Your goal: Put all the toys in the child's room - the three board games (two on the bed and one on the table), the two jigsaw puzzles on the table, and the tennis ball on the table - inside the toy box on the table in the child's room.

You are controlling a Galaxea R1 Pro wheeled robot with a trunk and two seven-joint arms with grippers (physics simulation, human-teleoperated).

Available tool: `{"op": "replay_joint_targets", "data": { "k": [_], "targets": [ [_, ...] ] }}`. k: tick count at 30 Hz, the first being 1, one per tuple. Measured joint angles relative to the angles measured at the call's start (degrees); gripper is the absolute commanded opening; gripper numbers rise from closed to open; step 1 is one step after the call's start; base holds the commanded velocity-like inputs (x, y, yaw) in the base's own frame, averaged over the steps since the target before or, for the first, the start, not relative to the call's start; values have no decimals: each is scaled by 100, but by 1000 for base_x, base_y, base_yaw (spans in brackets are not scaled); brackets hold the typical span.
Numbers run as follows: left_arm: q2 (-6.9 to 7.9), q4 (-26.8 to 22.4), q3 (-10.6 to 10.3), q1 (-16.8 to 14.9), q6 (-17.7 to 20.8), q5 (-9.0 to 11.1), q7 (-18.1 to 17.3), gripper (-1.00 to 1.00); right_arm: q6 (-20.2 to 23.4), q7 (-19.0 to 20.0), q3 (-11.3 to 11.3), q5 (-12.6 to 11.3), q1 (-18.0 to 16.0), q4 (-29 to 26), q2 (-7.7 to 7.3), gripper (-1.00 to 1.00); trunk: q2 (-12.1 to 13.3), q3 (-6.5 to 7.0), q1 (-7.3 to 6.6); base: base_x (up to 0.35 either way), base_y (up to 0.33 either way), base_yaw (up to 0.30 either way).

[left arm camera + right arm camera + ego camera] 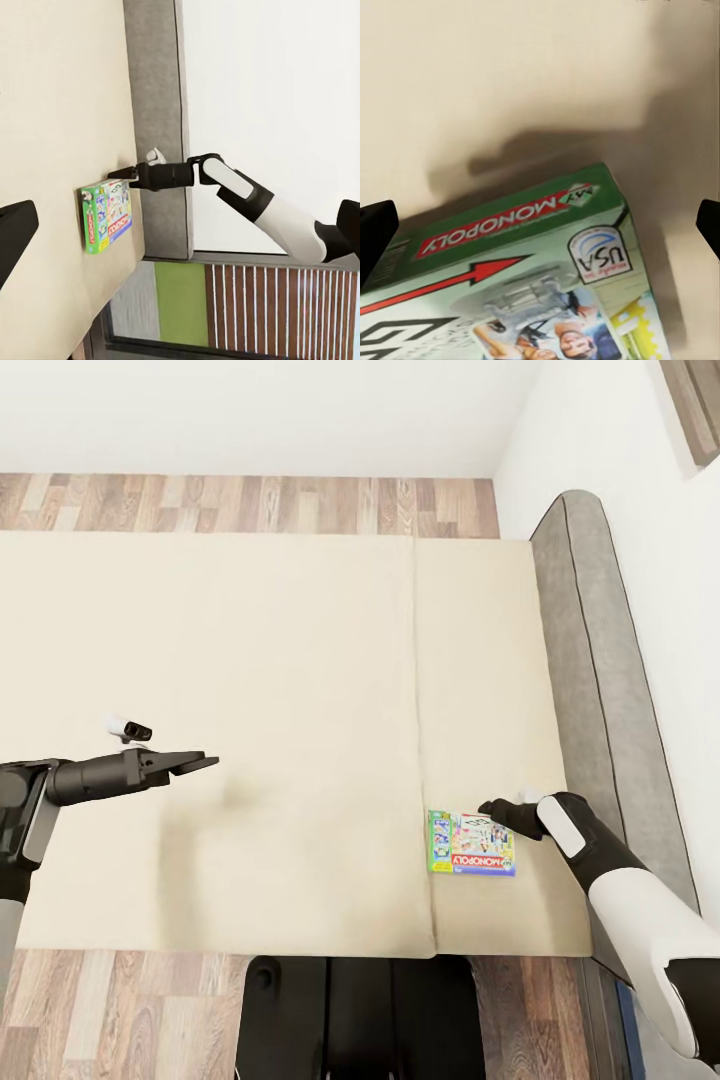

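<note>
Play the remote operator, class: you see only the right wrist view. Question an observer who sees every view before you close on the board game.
Operator: My right jaws stand open by a Monopoly box. Where on the bed is it?
Observer: It lies flat near the front edge of the bed, close to the grey padded board at the right.
Operator: Is the left arm in the way?
Observer: No. The left arm hangs over bare cover well to the box's left, apart from it.
</note>
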Motion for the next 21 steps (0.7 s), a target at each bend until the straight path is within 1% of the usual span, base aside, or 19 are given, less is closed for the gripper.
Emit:
{"op": "replay_joint_targets", "data": {
  "k": [21],
  "targets": [
    [0,-1,-1,1,-7,1,0,100,-32,-7,-13,23,-1,-4,25,100,-1,-1,-1,0,0,0]
  ]
}}
